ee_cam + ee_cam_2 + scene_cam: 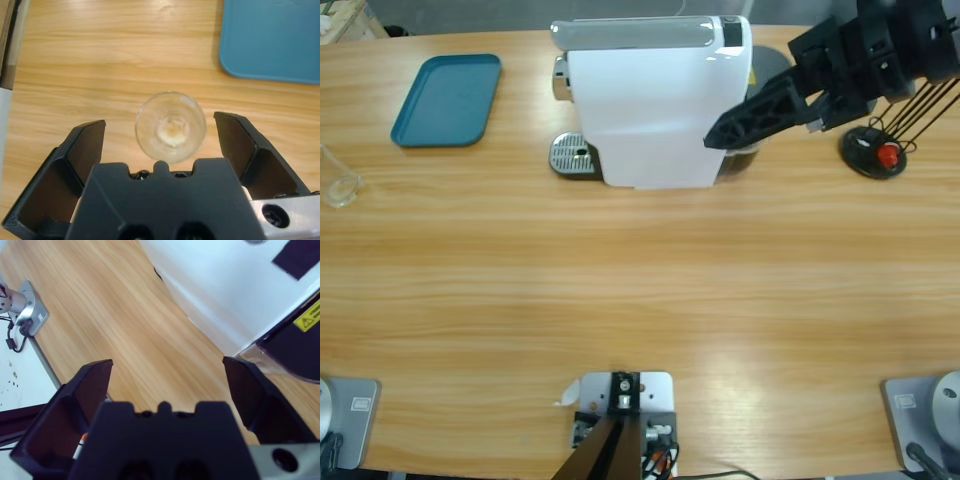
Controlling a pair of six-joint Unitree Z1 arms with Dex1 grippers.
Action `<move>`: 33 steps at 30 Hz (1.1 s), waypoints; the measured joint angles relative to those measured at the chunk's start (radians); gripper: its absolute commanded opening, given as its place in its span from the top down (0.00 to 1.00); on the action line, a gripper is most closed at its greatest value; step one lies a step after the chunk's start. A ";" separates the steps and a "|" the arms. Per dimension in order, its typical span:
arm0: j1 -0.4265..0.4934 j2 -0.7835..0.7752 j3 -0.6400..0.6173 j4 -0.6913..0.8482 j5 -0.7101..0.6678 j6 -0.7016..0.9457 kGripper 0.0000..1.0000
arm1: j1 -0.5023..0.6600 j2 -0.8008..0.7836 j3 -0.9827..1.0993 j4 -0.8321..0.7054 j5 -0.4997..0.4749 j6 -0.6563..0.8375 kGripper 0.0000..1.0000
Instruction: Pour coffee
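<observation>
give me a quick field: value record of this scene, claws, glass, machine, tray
left claw: open, jaws on either side of the glass, not touching it
glass: small, clear, upright on the table, no dark liquid in it, only a pale trace at the bottom
right claw: open, holding nothing, at the coffee machine's side near its dark tank
coffee machine: white, at the table's far middle, nothing on its drip grate
tray: teal, nothing on it, beside the glass
coffee: none visible
table: wooden

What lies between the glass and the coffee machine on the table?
In the high view, only bare table lies between the glass and the machine. The teal tray sits farther back, off that line.
</observation>
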 measured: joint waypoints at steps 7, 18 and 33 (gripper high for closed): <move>0.009 0.092 0.001 -0.047 -0.027 0.000 0.05 | 0.000 0.034 0.002 -0.023 0.017 0.003 0.00; 0.037 0.183 0.013 -0.059 -0.078 0.000 0.05 | -0.001 0.074 -0.007 -0.028 0.027 0.003 0.00; 0.048 0.245 0.015 -0.143 -0.079 0.000 0.19 | -0.002 0.096 -0.048 -0.032 0.042 0.004 0.00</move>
